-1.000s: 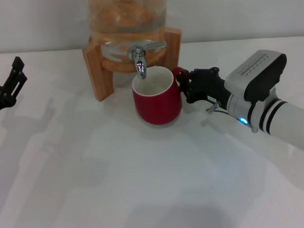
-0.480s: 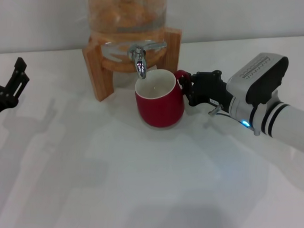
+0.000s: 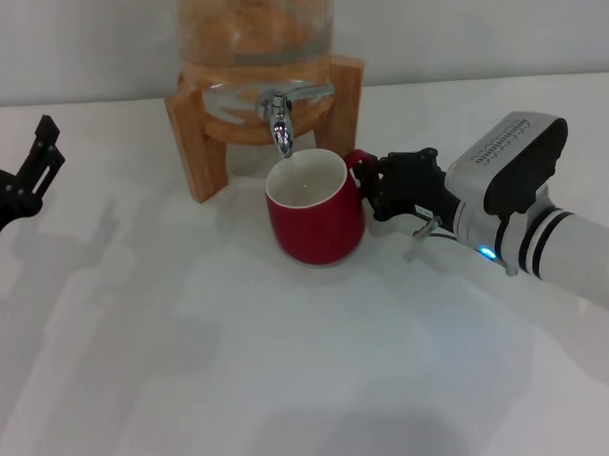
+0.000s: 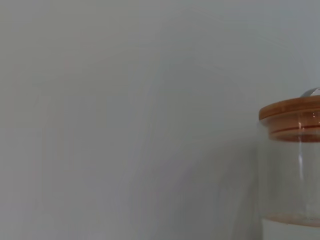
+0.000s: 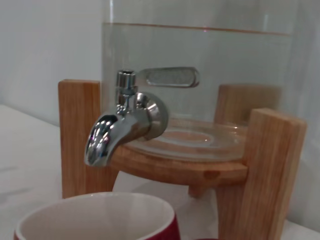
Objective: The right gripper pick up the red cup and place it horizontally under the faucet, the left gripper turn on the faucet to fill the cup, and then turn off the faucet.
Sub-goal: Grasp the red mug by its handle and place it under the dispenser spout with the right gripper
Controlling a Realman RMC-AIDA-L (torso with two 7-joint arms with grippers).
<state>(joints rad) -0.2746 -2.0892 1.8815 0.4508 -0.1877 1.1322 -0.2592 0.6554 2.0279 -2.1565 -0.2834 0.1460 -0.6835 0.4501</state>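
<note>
The red cup (image 3: 313,216) stands upright with its white inside showing, its rim just below the spout of the chrome faucet (image 3: 279,121). My right gripper (image 3: 372,183) reaches in from the right and is shut on the cup's small handle. In the right wrist view the faucet (image 5: 122,122) hangs close above the red cup's rim (image 5: 95,216), and its flat lever (image 5: 169,77) lies level, pointing sideways. My left gripper (image 3: 26,178) hangs at the far left edge, well away from the faucet.
The faucet sits on a glass jar (image 3: 253,31) held in a wooden stand (image 3: 198,134) at the back of the white table (image 3: 280,367). The left wrist view shows only the grey wall and part of the glass jar with its wooden lid (image 4: 292,117).
The right gripper has shifted the cup slightly toward the camera, bringing its rim a little away from the spout. The left gripper has drifted a little to the right.
</note>
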